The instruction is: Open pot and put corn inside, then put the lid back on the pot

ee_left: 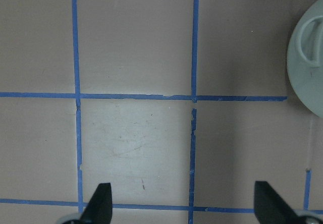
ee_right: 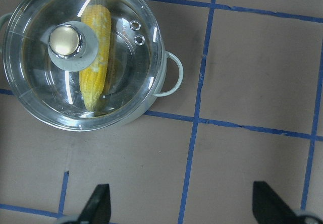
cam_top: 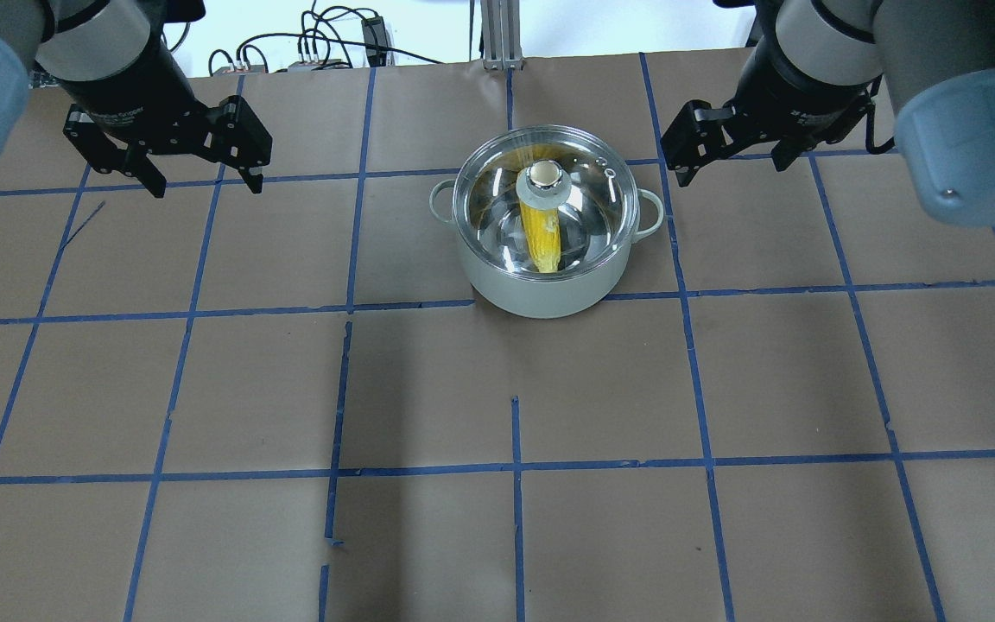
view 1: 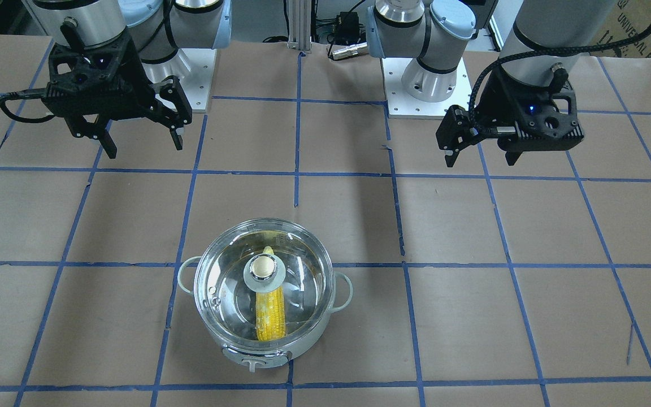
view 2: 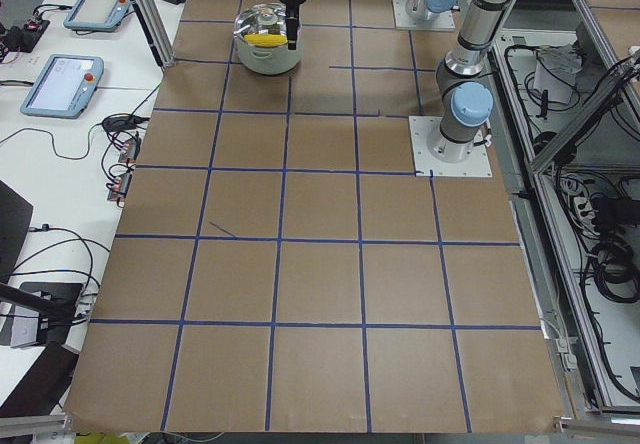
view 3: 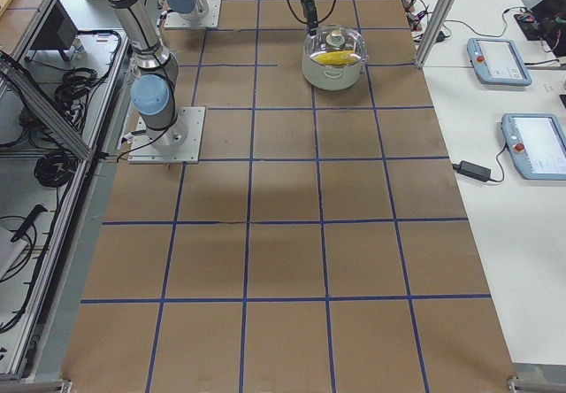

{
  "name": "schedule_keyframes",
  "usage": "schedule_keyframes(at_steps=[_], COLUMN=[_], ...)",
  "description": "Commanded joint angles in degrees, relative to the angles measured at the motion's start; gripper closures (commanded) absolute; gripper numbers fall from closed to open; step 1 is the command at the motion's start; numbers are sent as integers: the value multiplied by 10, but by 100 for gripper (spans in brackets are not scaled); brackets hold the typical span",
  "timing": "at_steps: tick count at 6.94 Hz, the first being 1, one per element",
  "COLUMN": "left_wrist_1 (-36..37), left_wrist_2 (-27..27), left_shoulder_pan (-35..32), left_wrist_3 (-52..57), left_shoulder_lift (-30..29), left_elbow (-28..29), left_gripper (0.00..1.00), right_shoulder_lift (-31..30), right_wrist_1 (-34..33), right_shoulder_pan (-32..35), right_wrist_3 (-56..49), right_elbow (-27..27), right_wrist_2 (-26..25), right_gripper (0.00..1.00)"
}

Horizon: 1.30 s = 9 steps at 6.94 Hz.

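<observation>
**Corn rests in lidded pot**

On the near side of the table [view 1: 472, 316], the corn [view 1: 270, 316] lies inside the pot [view 1: 303, 345] beneath the seated glass lid [view 1: 226, 282]. Beyond, the right arm's fingers [view 1: 177, 135] and the left arm's fingers [view 1: 448, 152] hang spread and empty, well apart from it.

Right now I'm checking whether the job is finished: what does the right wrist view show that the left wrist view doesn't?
Only the right wrist view: the lid seated on the pot, with the corn lying inside under the glass.
Only the left wrist view: a cut-off piece of the pot's outer wall and one loop handle at the right edge, with no lid or corn.
Both: the table with blue tape lines, and an open, empty gripper at the bottom, the right gripper and the left gripper.
</observation>
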Motion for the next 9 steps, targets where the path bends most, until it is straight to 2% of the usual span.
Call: schedule_keyframes(at_steps=[1,2,3,9], left_wrist_1=[0,0,0,-1], left_wrist_2=[0,0,0,1], left_shoulder_pan=[0,0,0,0], left_wrist_3=[0,-1,-1,-1], left_shoulder_lift=[-1,-2,-2,1], left_elbow=[1,2,2,0], left_gripper=[0,0,0,0], right_shoulder_lift=[23,56,64,61], right_wrist_1=[-10,-13,13,87], right_shoulder_pan=[-1,-3,-3,-2], right_wrist_3=[-13,-13,-15,-18], right_elbow=[-2,-41,-66,-65], right_wrist_2=[-1,-13,-13,-29], right_gripper=[1,1,1,1])
